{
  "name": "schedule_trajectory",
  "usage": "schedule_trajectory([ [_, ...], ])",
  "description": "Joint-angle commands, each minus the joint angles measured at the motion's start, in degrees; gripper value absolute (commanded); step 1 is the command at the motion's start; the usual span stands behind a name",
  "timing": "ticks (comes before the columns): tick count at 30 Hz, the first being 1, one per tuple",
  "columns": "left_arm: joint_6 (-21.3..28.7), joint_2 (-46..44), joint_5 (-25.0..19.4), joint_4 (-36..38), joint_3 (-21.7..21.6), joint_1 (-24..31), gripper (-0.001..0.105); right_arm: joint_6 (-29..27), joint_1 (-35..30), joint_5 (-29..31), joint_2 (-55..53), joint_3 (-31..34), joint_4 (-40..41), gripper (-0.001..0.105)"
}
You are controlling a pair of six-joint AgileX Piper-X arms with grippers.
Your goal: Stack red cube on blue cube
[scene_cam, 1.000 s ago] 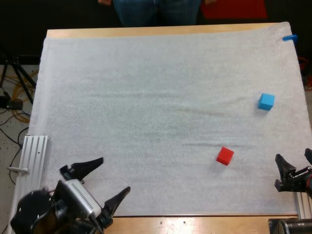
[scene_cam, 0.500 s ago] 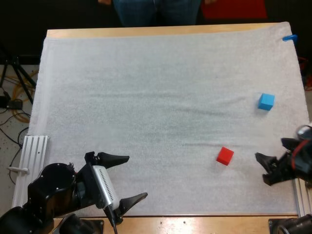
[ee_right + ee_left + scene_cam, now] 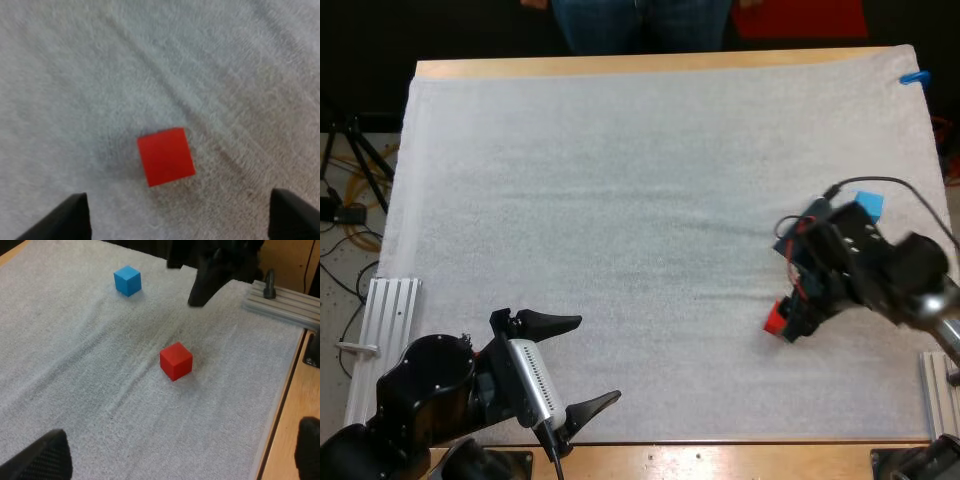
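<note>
White mat [image 3: 620, 200] on wooden table [image 3: 620, 65]; right jaws gape over red cube [image 3: 175, 361]; left jaws gape empty.

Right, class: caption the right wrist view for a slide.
Open right gripper above a small red cube on the white mat.

Bright, even overhead light; soft shadows, glare on the near wooden edge.

The white towelling mat [image 3: 620, 180] was lit flat and evenly from above, and its creases showed only as faint grey bands. The small red cube [image 3: 166, 156] cast a weak, soft-edged shadow close against its base, and the small blue cube [image 3: 127, 280] cast hardly any. The left arm's round black housing [image 3: 430, 375] caught a dull sheen. The pale wooden worktop [image 3: 620, 66] looked warm at its far edge, and beyond it the room fell dark.
</note>
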Motion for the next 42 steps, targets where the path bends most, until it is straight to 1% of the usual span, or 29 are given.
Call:
schedule_trajectory([
  [1,0.05,-0.11,-0.58,-0.21,-0.37,-0.19,0.087,-1.98,0.05,0.42,2.15,-0.30,-1.10,0.069],
  [3,0.05,-0.11,-0.58,-0.21,-0.37,-0.19,0.087,-3.21,0.05,0.42,5.98,-0.30,-1.80,0.069],
  [6,0.05,-0.11,-0.58,-0.21,-0.37,-0.19,0.087,-3.39,0.05,0.42,10.54,-0.30,-2.22,0.069],
  [8,0.05,-0.11,-0.58,-0.21,-0.37,-0.19,0.087,-3.39,0.05,-0.74,12.64,-0.30,-2.28,0.069],
  [12,0.05,-0.11,-0.58,-0.21,-0.37,-0.19,0.087,-3.27,0.05,-1.17,16.59,0.52,-4.55,0.069],
  [21,0.05,-0.11,-1.47,-0.21,-0.37,-0.19,0.087,-3.27,-0.11,-1.16,19.87,6.05,-11.00,0.069],
  [32,0.05,-0.11,-1.47,-0.21,-0.37,-0.19,0.087,-2.70,-0.11,-1.04,25.48,6.49,-11.90,0.068],
  [34,0.05,-0.11,-1.47,-0.21,-0.37,-0.19,0.087,-2.49,-0.11,-1.04,26.09,6.49,-11.73,0.060],
  [35,0.05,-0.11,-1.47,-0.21,-0.37,-0.19,0.087,-2.29,-0.11,-1.04,26.18,6.49,-11.65,0.052],
  [36,0.05,-0.11,-1.47,-0.21,-0.37,-0.19,0.087,-1.83,-0.11,-1.04,26.17,6.49,-11.69,0.041],
  [37,0.05,-0.11,-1.47,-0.21,-0.37,-0.19,0.087,-1.79,-0.11,-1.04,26.17,6.49,-11.69,0.036],
  [39,0.05,-0.11,-1.47,-0.21,-0.37,-0.19,0.087,-1.46,-0.11,-1.04,26.03,6.49,-11.34,0.022],
  [42,0.05,-0.11,-1.47,-0.21,-0.37,-0.19,0.087,-1.31,-0.11,-0.31,25.77,5.78,-9.94,0.015],
])
